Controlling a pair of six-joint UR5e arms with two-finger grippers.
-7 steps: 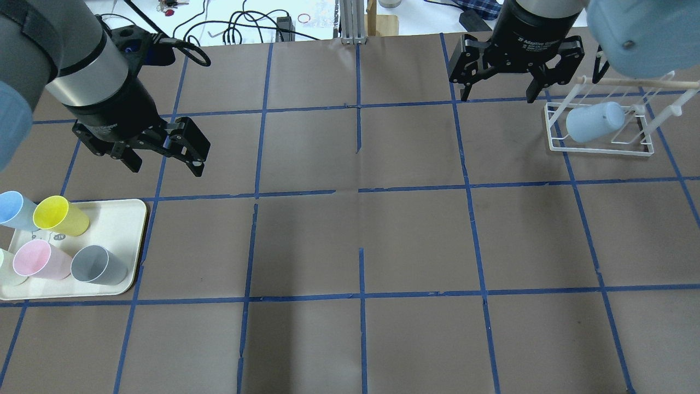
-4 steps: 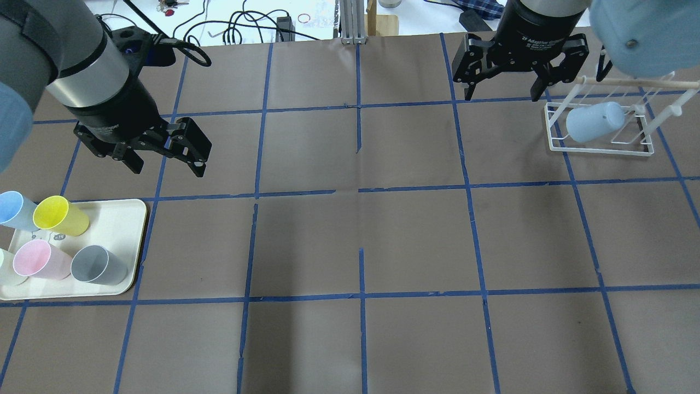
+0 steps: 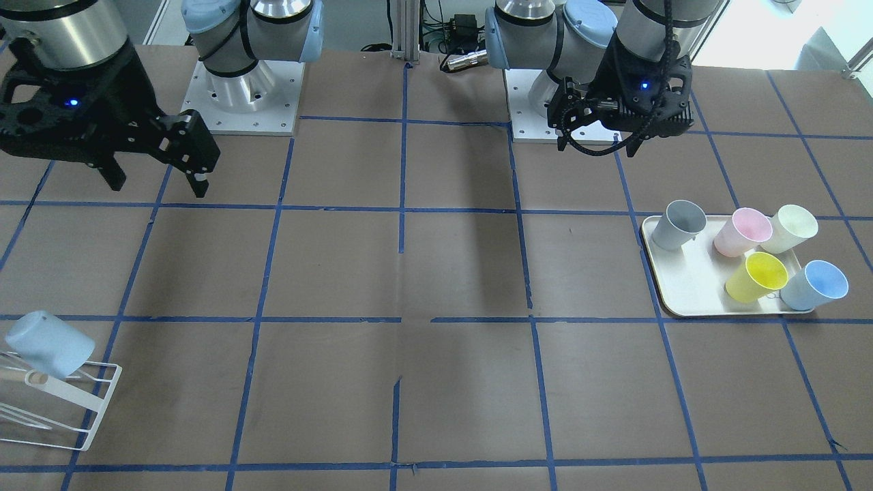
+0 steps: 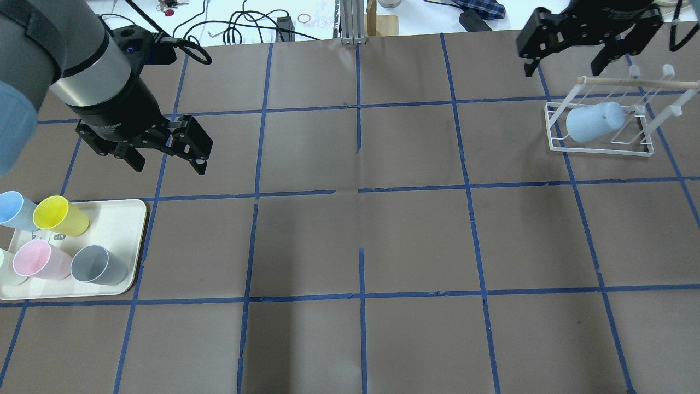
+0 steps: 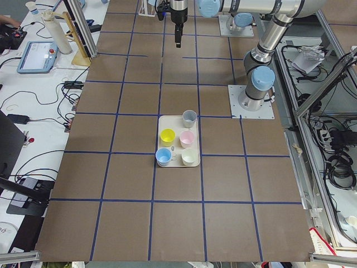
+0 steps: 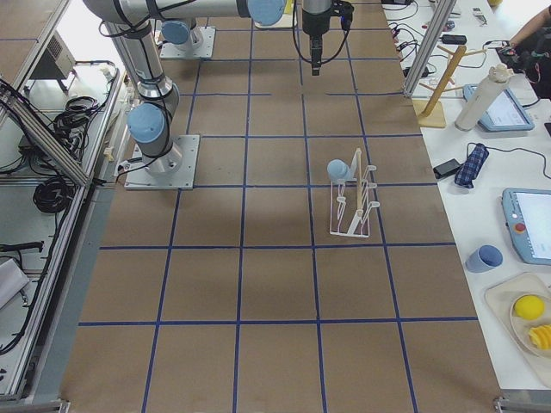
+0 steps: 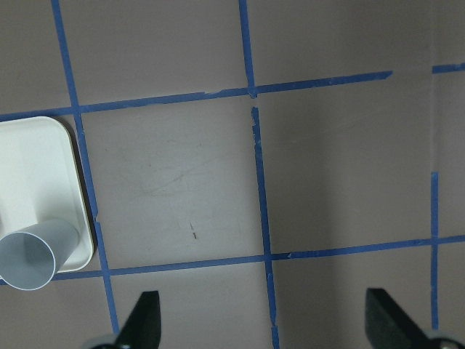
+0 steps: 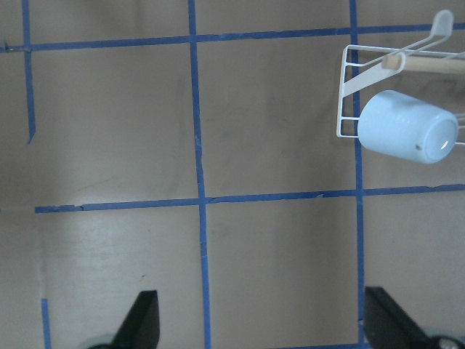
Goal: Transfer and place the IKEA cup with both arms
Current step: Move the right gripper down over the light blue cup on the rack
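Observation:
A pale light-blue IKEA cup (image 4: 593,123) lies tilted on the white wire rack (image 4: 601,149) at the far right, and shows in the right wrist view (image 8: 407,127) and the front view (image 3: 48,344). A second blue cup (image 4: 12,210) stands on the cream tray (image 4: 123,230) at the left. My right gripper (image 4: 560,71) is open and empty, raised just beyond the rack's left end. My left gripper (image 4: 169,164) is open and empty, hovering above the table beyond the tray's far right corner.
The tray also holds a yellow cup (image 4: 57,215), a pink cup (image 4: 38,260), a grey cup (image 4: 98,264) and a whitish cup (image 3: 791,227). Blue tape lines grid the brown table. Cables and clutter lie past the far edge.
My right gripper has moved right and toward the far edge, staying open, and now stands to the left of the rack. My left gripper has barely shifted. The cups have not moved.

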